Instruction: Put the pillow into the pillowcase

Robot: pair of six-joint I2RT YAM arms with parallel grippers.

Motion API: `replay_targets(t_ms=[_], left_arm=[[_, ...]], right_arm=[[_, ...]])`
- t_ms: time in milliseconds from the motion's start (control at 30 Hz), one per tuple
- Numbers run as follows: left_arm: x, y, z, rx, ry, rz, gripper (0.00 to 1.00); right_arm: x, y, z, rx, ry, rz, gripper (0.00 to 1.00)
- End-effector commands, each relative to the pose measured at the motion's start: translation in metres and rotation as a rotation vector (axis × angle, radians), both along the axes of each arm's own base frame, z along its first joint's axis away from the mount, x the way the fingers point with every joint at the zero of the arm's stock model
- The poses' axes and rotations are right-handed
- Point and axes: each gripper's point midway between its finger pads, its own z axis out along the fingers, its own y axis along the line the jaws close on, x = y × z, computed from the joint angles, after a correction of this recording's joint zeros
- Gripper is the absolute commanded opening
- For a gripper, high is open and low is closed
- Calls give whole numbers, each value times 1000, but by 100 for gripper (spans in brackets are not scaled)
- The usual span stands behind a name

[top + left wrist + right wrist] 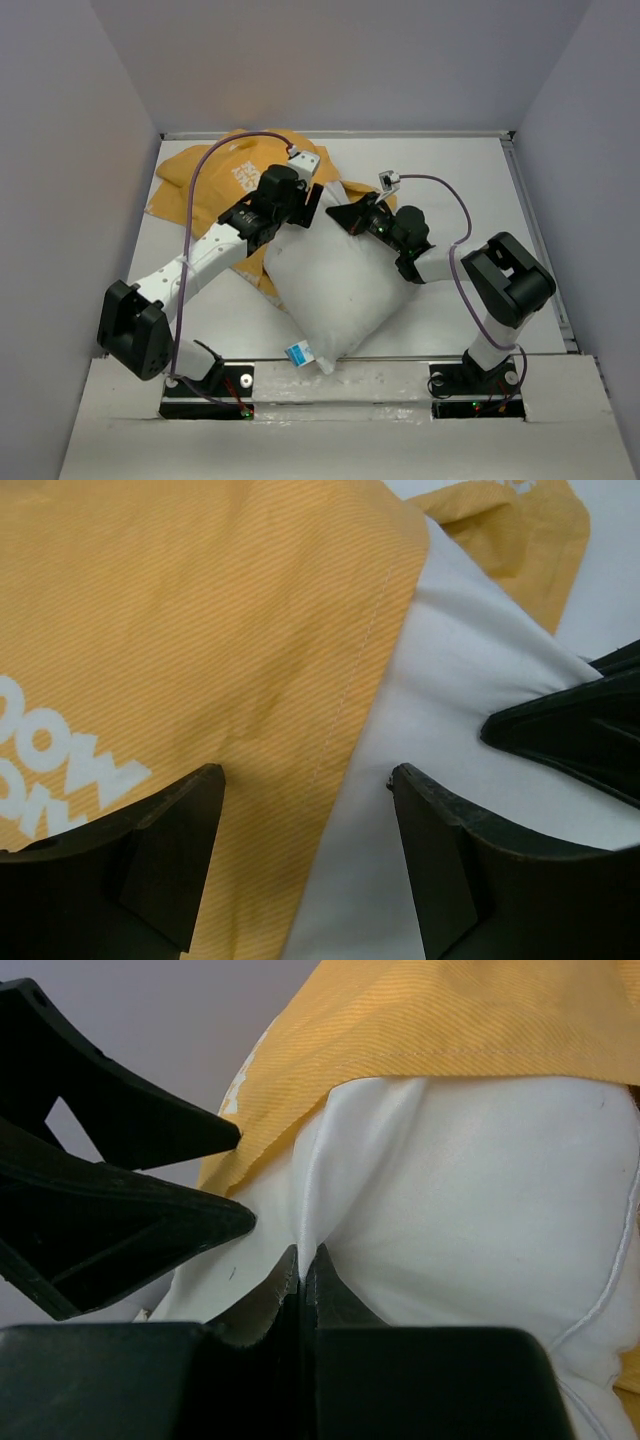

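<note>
The right claw [302, 1260] pinches a fold of the pillow [330, 290]; the left claw [305, 773] gapes open over the pillowcase [200, 630] hem. It should catch orange cloth only, then pull.

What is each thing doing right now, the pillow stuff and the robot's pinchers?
pillow: mostly outside, only its far end under the pillowcase hem.
pillowcase: crumpled, orange side up.
left gripper: open, gripping nothing.
right gripper: shut, pinching the pillow's fabric.
</note>
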Motion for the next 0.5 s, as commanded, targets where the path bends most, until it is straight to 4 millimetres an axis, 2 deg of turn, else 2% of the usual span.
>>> replay_targets(t_ms=[0,67,100,167,200,300,467], left_arm=[[18,-3,25,87,-139,-2,78],[22,-10,24,111,-154,4,76],[28,-4,16,163,-162,49,73],[31,-9,7,214,-174,58,73],[34,-3,7,261,-189,86,72],[41,-4,0,315,-210,121,70],[50,-4,27,428,-353,240,67]], right_arm=[[-8,6,40,43,-120,41,0],[-8,6,39,45,-119,44,0],[-8,6,41,51,-123,45,0],[-9,6,41,51,-126,46,0],[-10,6,42,52,-126,49,0],[-13,6,45,59,-135,60,0],[-17,6,47,71,-137,74,0]])
